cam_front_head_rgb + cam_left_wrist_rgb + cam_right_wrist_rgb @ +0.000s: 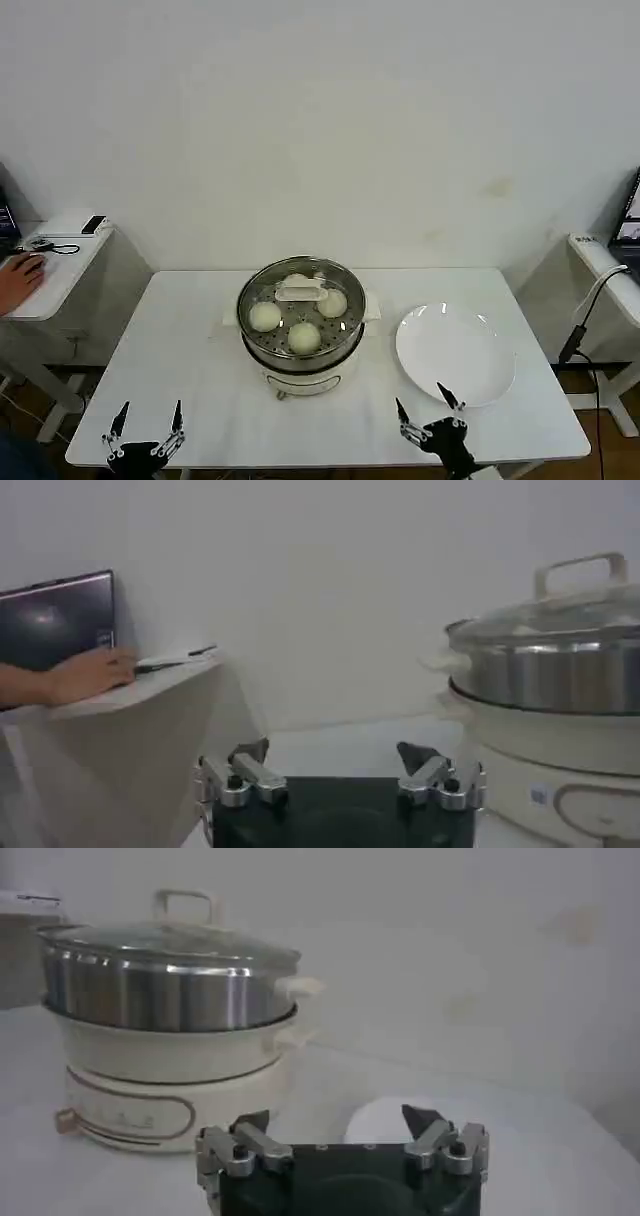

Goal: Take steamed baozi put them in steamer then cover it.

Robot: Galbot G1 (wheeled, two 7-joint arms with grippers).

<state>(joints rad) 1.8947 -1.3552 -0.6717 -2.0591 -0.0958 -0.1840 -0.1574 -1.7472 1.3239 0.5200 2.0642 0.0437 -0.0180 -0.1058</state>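
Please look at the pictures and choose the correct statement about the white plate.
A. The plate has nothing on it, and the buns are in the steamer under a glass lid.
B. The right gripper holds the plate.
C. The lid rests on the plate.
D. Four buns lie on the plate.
A: the white plate is bare, while the buns sit inside the steamer beneath the glass lid, and both grippers hang open near the table's front edge.

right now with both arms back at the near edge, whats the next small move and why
Probably none beyond staying parked: the task looks finished. The buns sit inside the steamer, the glass lid is on it, and the plate is bare. The left gripper and right gripper hover at the table's near edge, jaws open and holding nothing.
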